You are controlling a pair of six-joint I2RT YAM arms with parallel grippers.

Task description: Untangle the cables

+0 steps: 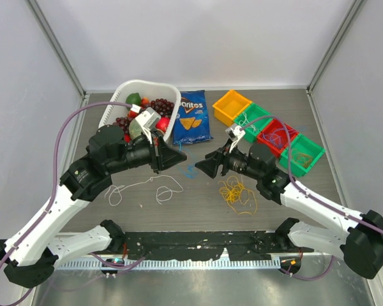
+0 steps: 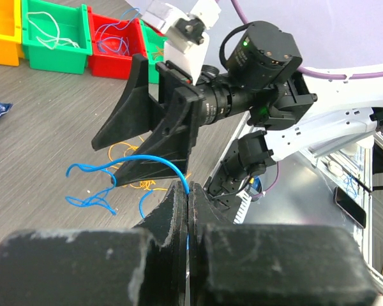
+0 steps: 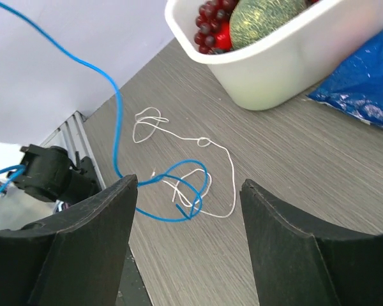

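Observation:
My left gripper (image 1: 179, 155) is shut on a blue cable (image 2: 171, 168) and holds one end above the table; the rest hangs in the air above the wood (image 1: 190, 169). In the left wrist view the jaws (image 2: 187, 191) are pressed together with the blue strand between them. My right gripper (image 1: 204, 167) is open and empty, facing the left one a short way off. In its wrist view the blue cable's loop (image 3: 179, 191) hangs between the spread fingers (image 3: 188, 183), over a white cable (image 3: 204, 141). The white cable (image 1: 143, 188) lies loose at centre left. A yellow-orange cable bundle (image 1: 237, 193) lies under the right arm.
A white basket (image 1: 170, 121) of fruit stands at the back left, with a blue Doritos bag (image 1: 192, 116) beside it. A row of bins runs along the back right: yellow (image 1: 232, 106), green (image 1: 252, 118), red (image 1: 276, 135), green (image 1: 301, 155), some holding cables.

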